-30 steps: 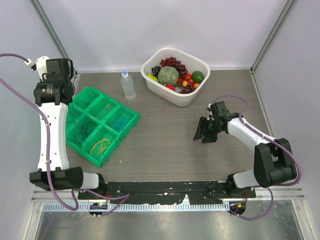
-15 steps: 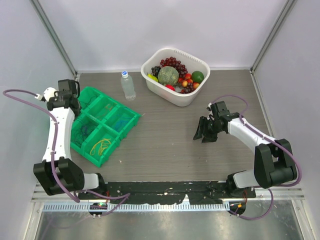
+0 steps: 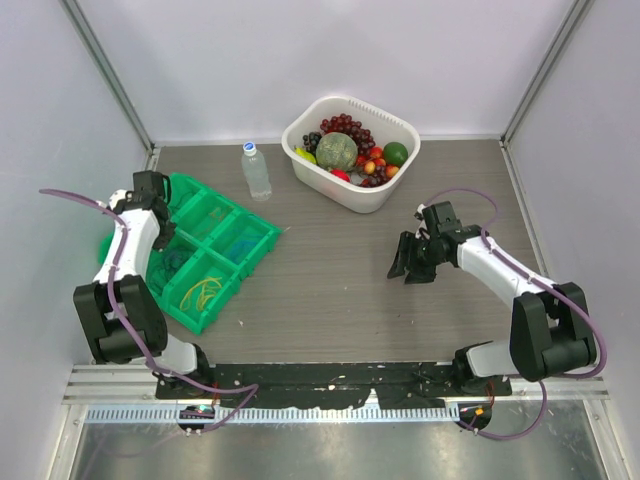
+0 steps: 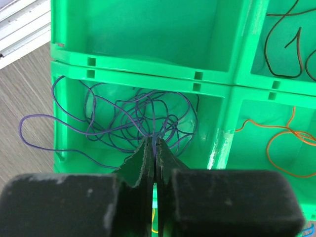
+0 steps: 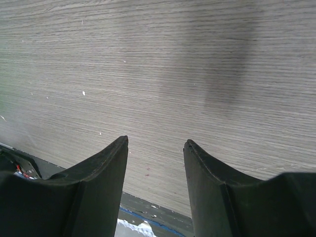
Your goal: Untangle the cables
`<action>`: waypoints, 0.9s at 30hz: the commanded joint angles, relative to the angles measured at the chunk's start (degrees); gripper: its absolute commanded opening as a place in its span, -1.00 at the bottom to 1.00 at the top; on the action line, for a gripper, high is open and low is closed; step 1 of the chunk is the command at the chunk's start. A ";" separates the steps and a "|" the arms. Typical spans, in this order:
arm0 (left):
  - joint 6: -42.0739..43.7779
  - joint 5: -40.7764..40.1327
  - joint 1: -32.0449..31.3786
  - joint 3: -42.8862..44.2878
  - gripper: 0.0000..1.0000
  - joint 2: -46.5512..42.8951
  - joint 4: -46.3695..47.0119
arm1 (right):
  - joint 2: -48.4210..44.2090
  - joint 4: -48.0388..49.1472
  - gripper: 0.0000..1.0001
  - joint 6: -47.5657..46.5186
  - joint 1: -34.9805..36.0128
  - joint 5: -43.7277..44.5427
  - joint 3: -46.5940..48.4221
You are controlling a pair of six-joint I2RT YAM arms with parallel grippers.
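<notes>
The cables lie sorted in a green compartment bin (image 3: 262, 232). A tangle of thin purple cable (image 4: 128, 116) fills one compartment, with a loop hanging over the bin wall onto the table. My left gripper (image 4: 155, 142) is shut on a few purple strands at the tangle's near edge; from above it (image 3: 158, 228) sits low over the bin's left side. A dark brown cable (image 4: 289, 47) and an orange cable (image 4: 289, 140) lie in neighbouring compartments, and a yellow cable (image 3: 203, 292) in the nearest one. My right gripper (image 3: 405, 265) stands open over bare table, its jaws (image 5: 156, 143) holding nothing.
A white basket (image 3: 300, 165) full of fruit stands at the back centre. A clear water bottle (image 3: 256, 172) stands upright between the basket and the bin. Walls close in the table on three sides.
My left arm has swung down from high at the far left and folded in over the bin. The right arm has not moved.
</notes>
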 commanded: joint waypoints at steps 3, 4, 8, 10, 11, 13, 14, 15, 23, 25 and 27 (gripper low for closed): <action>-1.33 2.73 0.43 0.10 -0.37 -1.27 1.13 | -2.74 -1.49 0.08 -1.22 -0.16 1.63 3.53; -1.59 3.16 0.42 -0.16 -0.22 -2.06 1.12 | -2.91 -1.84 0.08 -1.39 -0.16 1.72 3.97; -3.44 4.22 0.42 -1.13 0.19 -5.40 0.43 | -3.97 -2.89 0.08 -1.13 -0.16 1.89 4.50; -4.32 4.31 0.42 -1.91 0.29 -7.07 -0.10 | -4.32 -3.07 0.08 -1.13 -0.16 1.89 4.76; -4.58 4.66 0.51 -2.27 0.36 -7.77 -0.28 | -4.58 -3.42 0.08 -1.13 -0.24 1.81 4.85; -5.55 4.93 0.42 -2.36 0.54 -8.92 -1.77 | -4.85 -4.47 0.08 -1.22 -0.16 1.89 5.64; -6.51 4.75 0.42 -2.27 0.62 -9.62 -2.91 | -5.02 -4.83 0.08 -1.48 -0.16 1.89 6.08; -7.21 4.49 0.25 -2.10 0.71 -10.41 -3.79 | -5.37 -5.35 0.08 -1.48 -0.16 2.24 6.34; -10.48 2.72 -3.61 -0.96 0.96 -16.73 -8.19 | -7.39 -7.55 0.08 -2.01 -0.16 3.21 7.22; -9.43 4.82 -6.76 -0.95 0.95 -18.58 -6.36 | -7.57 -8.34 0.08 -2.10 -0.16 3.56 7.84; -5.57 10.17 -9.67 -2.09 0.79 -20.95 -0.58 | -8.01 -9.13 0.08 -2.01 -0.16 3.74 8.54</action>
